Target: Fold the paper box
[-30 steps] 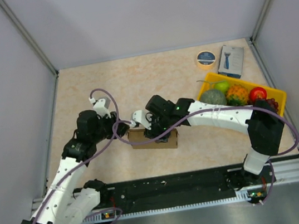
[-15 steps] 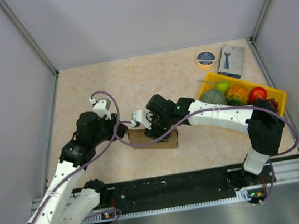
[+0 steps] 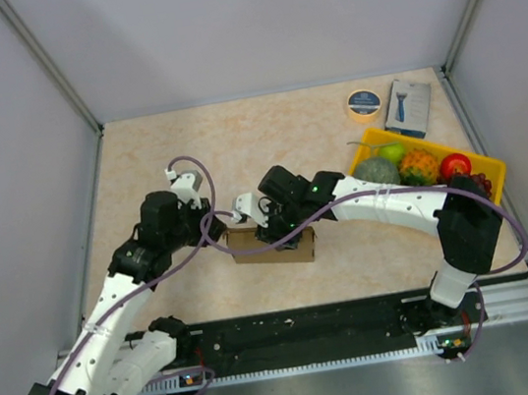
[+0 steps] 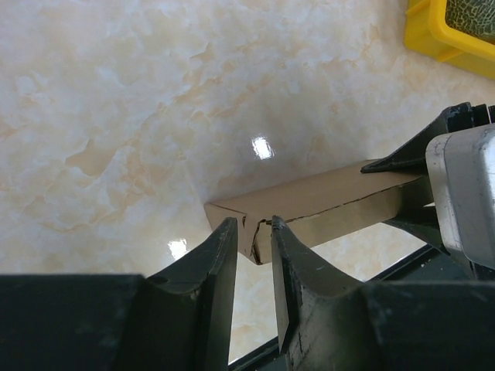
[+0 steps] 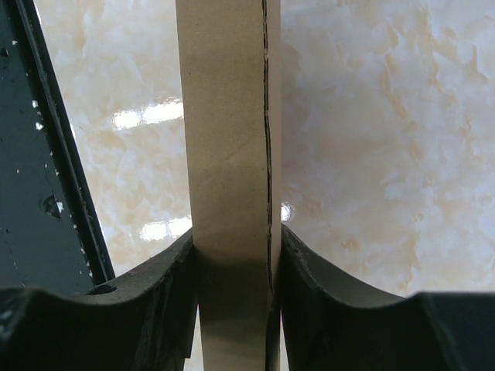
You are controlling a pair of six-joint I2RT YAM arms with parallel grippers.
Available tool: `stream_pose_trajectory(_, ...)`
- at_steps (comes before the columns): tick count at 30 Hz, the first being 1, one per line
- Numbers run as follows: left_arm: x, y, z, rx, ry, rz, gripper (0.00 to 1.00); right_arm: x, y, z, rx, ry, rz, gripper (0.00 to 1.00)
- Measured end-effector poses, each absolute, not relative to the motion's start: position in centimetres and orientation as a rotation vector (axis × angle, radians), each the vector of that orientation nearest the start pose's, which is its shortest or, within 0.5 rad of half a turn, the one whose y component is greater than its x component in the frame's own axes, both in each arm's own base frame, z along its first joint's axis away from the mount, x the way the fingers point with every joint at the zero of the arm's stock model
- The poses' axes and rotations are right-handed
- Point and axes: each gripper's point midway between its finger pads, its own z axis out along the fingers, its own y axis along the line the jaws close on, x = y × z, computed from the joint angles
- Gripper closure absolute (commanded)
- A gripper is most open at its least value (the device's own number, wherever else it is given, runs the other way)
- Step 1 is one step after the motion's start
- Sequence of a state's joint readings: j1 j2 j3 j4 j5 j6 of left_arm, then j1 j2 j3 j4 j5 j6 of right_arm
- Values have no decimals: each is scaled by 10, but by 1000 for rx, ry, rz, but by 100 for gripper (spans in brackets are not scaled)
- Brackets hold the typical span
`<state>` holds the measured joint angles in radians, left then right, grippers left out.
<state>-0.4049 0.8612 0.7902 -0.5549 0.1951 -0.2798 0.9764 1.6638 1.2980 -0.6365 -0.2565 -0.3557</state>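
From above, the plain brown cardboard paper box lies left of the yellow plastic tray. Left wrist: the left gripper straddles its end (pinched or not, I cannot tell). Right wrist: the right gripper clamps its body. End-closing seems in hand, wanting a steady tuck next.

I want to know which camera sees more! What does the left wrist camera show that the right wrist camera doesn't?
Only the left wrist: a yellow tray corner, the right hand seen sideways, and the paper box with its end between the left hand fingers. Only the right wrist: the right hand squeezing the box's two sides. Both: the box, the black rail and the marbled table.
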Motion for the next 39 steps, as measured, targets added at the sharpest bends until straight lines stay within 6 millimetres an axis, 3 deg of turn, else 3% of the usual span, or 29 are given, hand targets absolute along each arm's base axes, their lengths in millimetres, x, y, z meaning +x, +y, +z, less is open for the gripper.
stream_pose_trajectory(6, 227, -150, 177, 271, 2255, -606, 69, 196, 344, 115, -1698, 2001, 556, 59)
stream_pose_trajectory(31, 222, -156, 168, 309, 2289, -578, 80, 196, 344, 115, -1699, 2001, 557, 60)
stream_pose_trajectory(39, 223, -155, 168, 305, 2290, -567, 91, 195, 344, 115, -1700, 2001, 559, 60)
